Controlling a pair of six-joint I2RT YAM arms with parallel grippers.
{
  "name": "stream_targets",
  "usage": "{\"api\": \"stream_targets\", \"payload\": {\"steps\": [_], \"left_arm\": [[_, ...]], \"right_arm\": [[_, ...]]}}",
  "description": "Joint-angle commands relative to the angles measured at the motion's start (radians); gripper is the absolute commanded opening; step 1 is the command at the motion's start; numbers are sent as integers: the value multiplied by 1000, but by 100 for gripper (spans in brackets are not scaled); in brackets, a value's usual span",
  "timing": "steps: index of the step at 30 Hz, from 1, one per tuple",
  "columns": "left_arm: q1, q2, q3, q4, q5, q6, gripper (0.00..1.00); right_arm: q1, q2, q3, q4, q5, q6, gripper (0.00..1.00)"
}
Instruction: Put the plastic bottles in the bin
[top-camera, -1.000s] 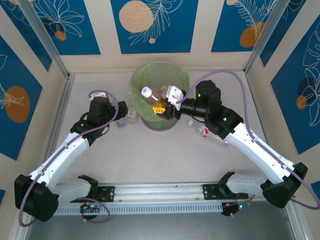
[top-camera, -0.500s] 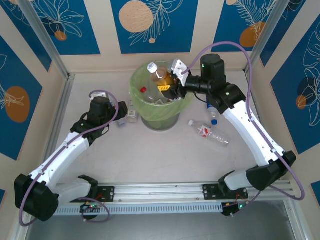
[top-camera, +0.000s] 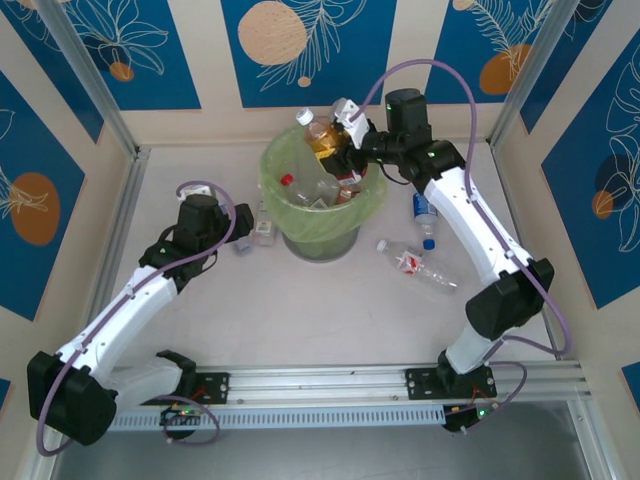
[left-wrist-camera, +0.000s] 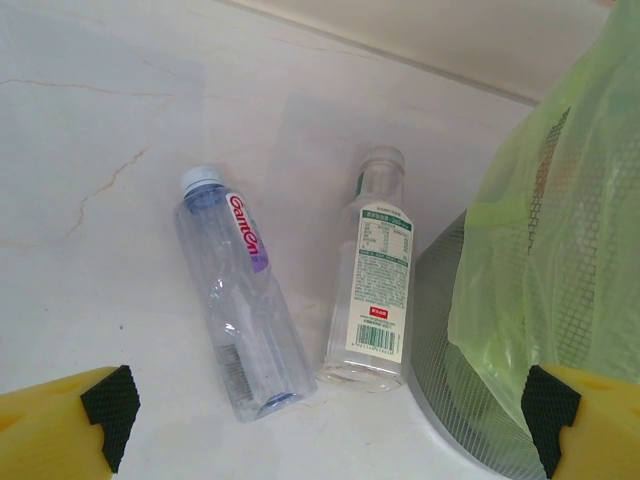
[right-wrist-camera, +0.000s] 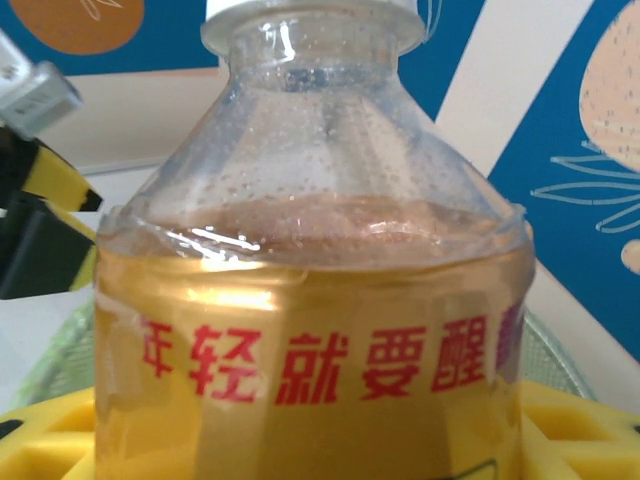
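My right gripper (top-camera: 340, 150) is shut on an amber bottle (top-camera: 322, 133) with a white cap, held above the far rim of the bin (top-camera: 320, 235), a grey wastebasket with a lime-green liner. In the right wrist view the bottle (right-wrist-camera: 310, 300) shows a gold label with red characters between my yellow fingers (right-wrist-camera: 585, 425). A red-capped bottle (top-camera: 287, 181) and others lie inside the bin. My left gripper (top-camera: 248, 218) hangs open over two clear bottles left of the bin: one with a red-lettered label (left-wrist-camera: 240, 300) and one with a white-green label (left-wrist-camera: 375, 275).
A blue-labelled bottle (top-camera: 424, 210) and a red-white labelled bottle (top-camera: 418, 266) lie on the table right of the bin. The bin's mesh wall (left-wrist-camera: 480, 400) stands close to my left gripper's right finger (left-wrist-camera: 555, 405). Patterned walls enclose the table.
My right arm has carried the amber bottle from over the bin's middle toward its far rim. The left arm has stayed still.
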Motion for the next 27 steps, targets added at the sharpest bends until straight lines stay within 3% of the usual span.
{"api": "stream_targets", "payload": {"steps": [1,6,12,27], "left_arm": [[13,-17,4,-25,-23,5,100],[13,-15,12,-44,-38,4,100],[15,-37,-15,-25,-63,-11,100],[23,7,-12,-45,-95,-69,100]], "right_arm": [[8,52,62,-45,94,50,58],[40,119,100,-106,281,25,64],[82,142,120,-178,334,-46,77],[119,75,116,-147,460,79,99]]}}
